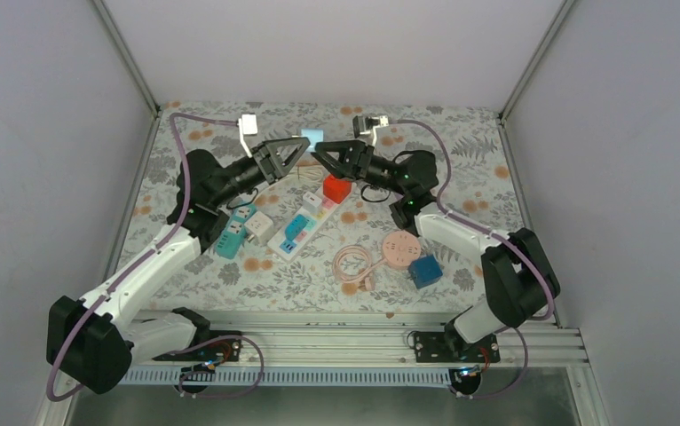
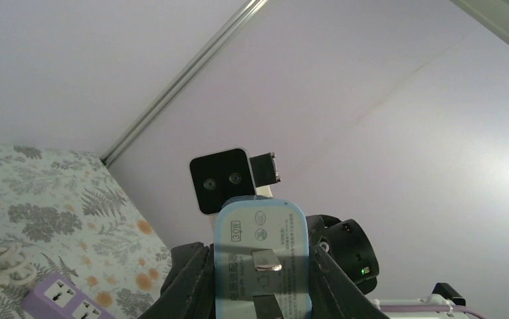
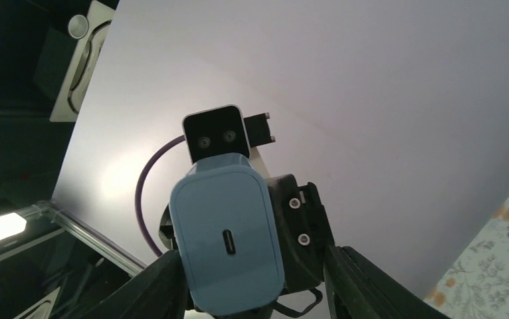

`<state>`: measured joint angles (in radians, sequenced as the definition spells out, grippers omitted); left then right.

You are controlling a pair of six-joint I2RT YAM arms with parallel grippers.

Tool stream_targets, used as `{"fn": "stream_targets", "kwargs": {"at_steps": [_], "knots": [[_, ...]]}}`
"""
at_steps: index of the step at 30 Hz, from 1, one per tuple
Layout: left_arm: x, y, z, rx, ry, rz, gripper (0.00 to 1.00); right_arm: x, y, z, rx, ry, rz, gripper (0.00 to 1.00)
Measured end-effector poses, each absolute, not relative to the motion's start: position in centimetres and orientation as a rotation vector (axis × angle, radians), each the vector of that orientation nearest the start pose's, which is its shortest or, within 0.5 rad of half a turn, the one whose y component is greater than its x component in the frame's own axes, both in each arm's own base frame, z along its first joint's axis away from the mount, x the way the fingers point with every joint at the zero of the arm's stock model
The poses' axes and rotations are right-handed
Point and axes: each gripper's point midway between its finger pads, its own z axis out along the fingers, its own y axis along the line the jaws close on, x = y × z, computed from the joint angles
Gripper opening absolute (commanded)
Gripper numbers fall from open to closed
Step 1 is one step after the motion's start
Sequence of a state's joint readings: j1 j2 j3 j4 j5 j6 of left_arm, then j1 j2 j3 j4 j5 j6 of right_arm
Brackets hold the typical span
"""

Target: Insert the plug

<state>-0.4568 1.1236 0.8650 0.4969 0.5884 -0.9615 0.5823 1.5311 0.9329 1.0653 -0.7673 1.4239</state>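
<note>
A light-blue charger plug (image 1: 312,137) hangs in the air over the back of the table, between both grippers' tips. My left gripper (image 1: 304,145) is shut on it. In the left wrist view the plug (image 2: 262,239) shows its printed face and metal prongs, pinched at both sides by the gripper (image 2: 260,256). The right wrist view shows the plug's (image 3: 225,242) back face with a USB-C port. My right gripper (image 3: 253,259) straddles it, partly open: one finger (image 3: 162,279) lies against the plug's edge, the other stands off beside the left gripper's finger. A white power strip (image 1: 305,222) lies below.
A red adapter (image 1: 336,188) sits on the strip's far end. A teal socket block (image 1: 234,232) and white cube (image 1: 259,227) lie to the left. A pink round socket (image 1: 401,248), blue cube (image 1: 424,271) and coiled pink cable (image 1: 352,264) lie to the right. A purple strip (image 2: 66,299) shows in the left wrist view.
</note>
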Motion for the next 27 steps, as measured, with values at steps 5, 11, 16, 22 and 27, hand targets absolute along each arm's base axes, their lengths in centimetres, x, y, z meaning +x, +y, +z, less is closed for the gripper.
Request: {"fn": "stream_targets", "kwargs": {"at_steps": [5, 11, 16, 22, 27], "knots": [[28.8, -24.9, 39.8, 0.185, 1.553, -1.55, 0.11, 28.6, 33.4, 38.6, -0.274, 1.523, 2.129, 0.51], [28.7, -25.0, 39.6, 0.18, 1.56, -1.56, 0.14, 28.5, 33.7, 38.7, -0.308, 1.498, 2.174, 0.25], [28.8, -25.0, 39.5, 0.172, 1.566, -1.562, 0.48, 28.3, 33.7, 38.7, -0.345, 1.48, 2.15, 0.13], [29.5, -24.1, 38.0, 0.141, 1.634, -1.432, 0.87, 29.4, 33.4, 37.3, -0.351, 1.557, 2.04, 0.11], [30.6, -21.4, 37.7, 0.077, 1.683, -1.162, 0.91, 34.5, 30.9, 36.1, -0.35, 1.71, 1.665, 0.11]]}}
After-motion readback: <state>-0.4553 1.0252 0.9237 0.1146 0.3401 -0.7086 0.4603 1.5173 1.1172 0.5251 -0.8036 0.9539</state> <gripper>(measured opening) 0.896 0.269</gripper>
